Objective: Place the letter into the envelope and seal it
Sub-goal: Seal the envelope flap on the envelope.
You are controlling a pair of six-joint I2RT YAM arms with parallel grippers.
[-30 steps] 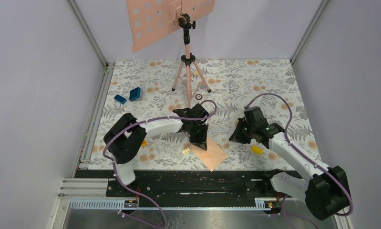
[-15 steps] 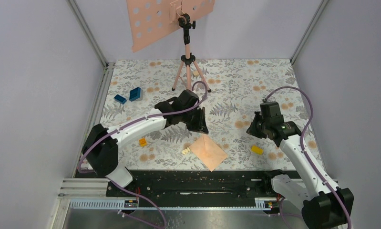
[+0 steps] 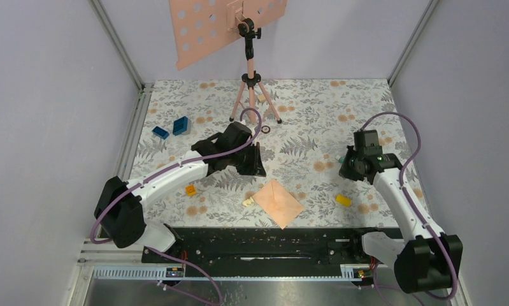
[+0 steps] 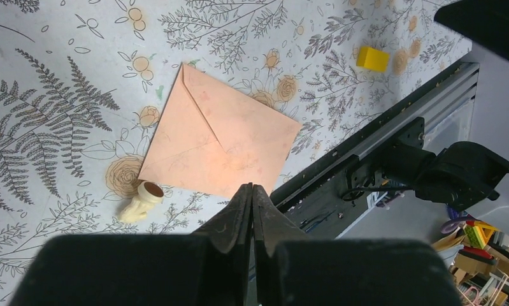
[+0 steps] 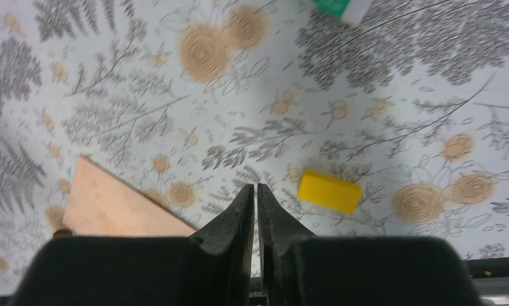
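Floral worktop [image 3: 366,102]: envelope [image 3: 278,202] flat near left jaws; yellow block [image 3: 343,200] near right jaws; blue blocks [image 3: 180,125] close together.

The envelope [image 3: 278,203] is lying flat on the floral mat [image 3: 366,102] by its near edge. The left gripper [image 3: 255,167] is hovering just beyond it, and the right gripper [image 3: 348,171] is hanging well right, beyond a yellow block [image 3: 343,200].

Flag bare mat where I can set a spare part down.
Widest bare stretch: far right, between the tripod and the right gripper. Also the far left corner beyond the blue blocks. Crowded along the near edge: envelope, cream piece, orange block, yellow block.
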